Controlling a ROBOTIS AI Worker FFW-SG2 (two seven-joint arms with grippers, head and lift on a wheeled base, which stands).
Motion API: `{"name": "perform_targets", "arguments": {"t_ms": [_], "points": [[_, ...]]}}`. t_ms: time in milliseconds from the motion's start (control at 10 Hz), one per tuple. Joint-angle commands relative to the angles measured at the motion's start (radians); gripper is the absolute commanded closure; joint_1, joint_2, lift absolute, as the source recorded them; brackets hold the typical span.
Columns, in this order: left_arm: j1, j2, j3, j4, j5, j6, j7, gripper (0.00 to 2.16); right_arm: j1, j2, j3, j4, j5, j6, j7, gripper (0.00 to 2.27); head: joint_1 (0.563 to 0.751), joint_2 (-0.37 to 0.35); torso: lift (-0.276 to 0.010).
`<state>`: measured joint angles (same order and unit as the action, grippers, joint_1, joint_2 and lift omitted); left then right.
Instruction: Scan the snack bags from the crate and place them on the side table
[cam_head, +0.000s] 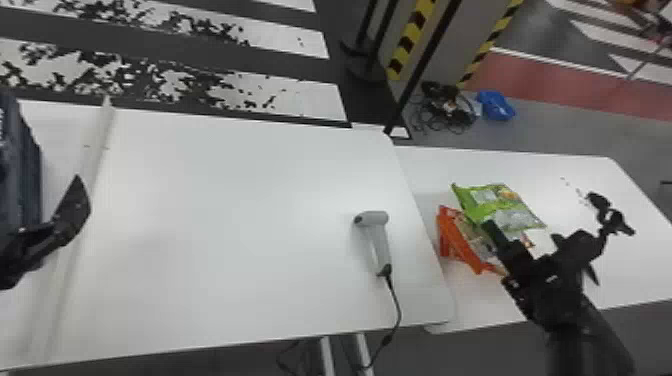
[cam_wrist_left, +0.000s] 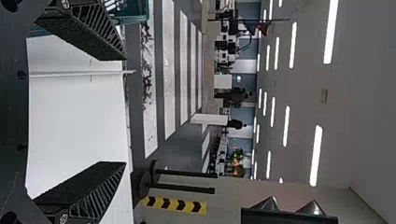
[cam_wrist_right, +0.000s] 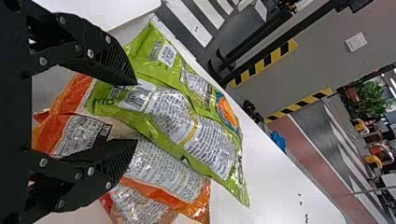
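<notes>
Green bag (cam_wrist_right: 208, 137) | orange bag (cam_wrist_right: 161, 168) beneath it | I judge both light, slippery, best gripped by an end | left pincer (cam_wrist_left: 126, 111), right pincer (cam_wrist_right: 136, 112): apart

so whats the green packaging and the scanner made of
The green packaging looks like thin, glossy plastic film, going by its creases and glints. The scanner is probably hard grey plastic with a fairly matt finish, its shell smooth and evenly coloured.
</notes>
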<state>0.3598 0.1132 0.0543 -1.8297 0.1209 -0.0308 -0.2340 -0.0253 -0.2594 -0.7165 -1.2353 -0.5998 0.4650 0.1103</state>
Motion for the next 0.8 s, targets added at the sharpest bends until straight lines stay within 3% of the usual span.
{"name": "perform_targets", "arguments": {"t_ms": [0, 400, 700], "points": [[0.007, -0.004, -0.002, -0.013, -0.006, -0.022, 0.008, 0.07, 0.068, 0.02, 0.009, -0.11, -0.005, -0.009, 0.002, 0.06, 0.695, -0.35, -0.05], [0.034, -0.007, -0.021, -0.063, -0.012, -0.025, 0.031, 0.07, 0.257, 0.12, 0.117, -0.504, 0.009, -0.061, 0.002, 0.06, 0.695, -0.35, -0.05], [0.054, -0.006, -0.048, -0.074, -0.017, -0.025, 0.084, 0.07, 0.389, 0.177, 0.328, -0.717, 0.13, -0.214, -0.001, 0.06, 0.695, -0.323, -0.05]]}}
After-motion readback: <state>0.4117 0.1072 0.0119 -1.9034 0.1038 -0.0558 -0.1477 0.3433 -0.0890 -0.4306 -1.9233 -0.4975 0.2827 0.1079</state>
